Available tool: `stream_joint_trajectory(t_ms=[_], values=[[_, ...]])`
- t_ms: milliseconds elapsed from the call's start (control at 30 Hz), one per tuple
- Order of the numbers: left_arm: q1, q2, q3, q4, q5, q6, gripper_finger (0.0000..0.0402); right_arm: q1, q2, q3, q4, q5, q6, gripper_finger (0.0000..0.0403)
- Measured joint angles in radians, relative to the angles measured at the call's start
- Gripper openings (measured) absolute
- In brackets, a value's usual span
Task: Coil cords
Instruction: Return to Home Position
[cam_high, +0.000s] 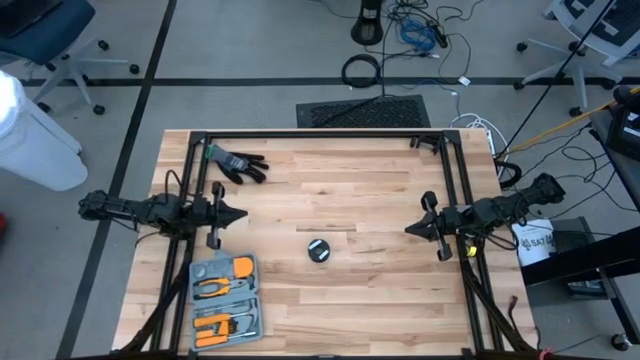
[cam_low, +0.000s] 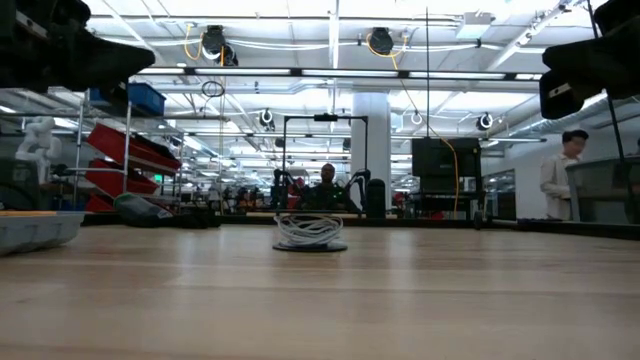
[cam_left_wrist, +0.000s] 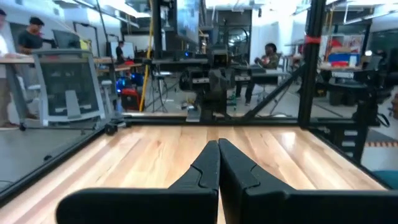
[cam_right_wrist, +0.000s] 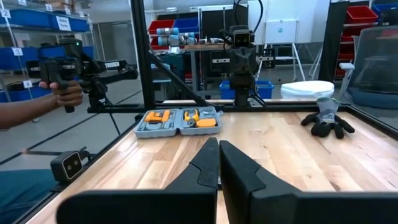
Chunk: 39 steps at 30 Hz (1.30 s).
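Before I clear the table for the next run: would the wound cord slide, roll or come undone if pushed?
The wound cord lies flat on its dark base, so it would probably slide, not roll. Its white loops look loosely piled in the low view, so a shove might spill some.

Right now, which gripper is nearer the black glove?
Left. The left gripper is close by the glove; the right gripper is far across the table.

Grey floor surrounds the wooden surface; a blue chair at ten o'clock, loose cables at twelve.
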Motion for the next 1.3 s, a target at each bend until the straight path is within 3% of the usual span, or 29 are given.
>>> stream_joint_trajectory(t_ms=[367,567,700,1133,1300], values=[[0.000,0.000,-0.009,-0.037,-0.011,-0.035,0.0000,-0.005,0.000,0.000,0.001,0.005,-0.009,0.0000],[0.000,0.001,-0.009,-0.050,0.072,-0.055,0.0000,-0.033,-0.001,0.000,0.001,0.010,-0.039,0.0000],[0.000,0.000,-0.009,-0.046,0.052,-0.054,0.0000,-0.078,-0.001,0.000,0.002,0.018,-0.082,0.0000],[0.000,0.000,-0.009,-0.042,0.026,-0.031,0.0000,-0.354,-0.002,0.000,-0.027,-0.298,-0.119,0.0000],[0.000,0.000,-0.009,-0.043,0.026,-0.031,0.0000,-0.403,-0.002,0.000,-0.032,-0.314,-0.138,0.0000]])
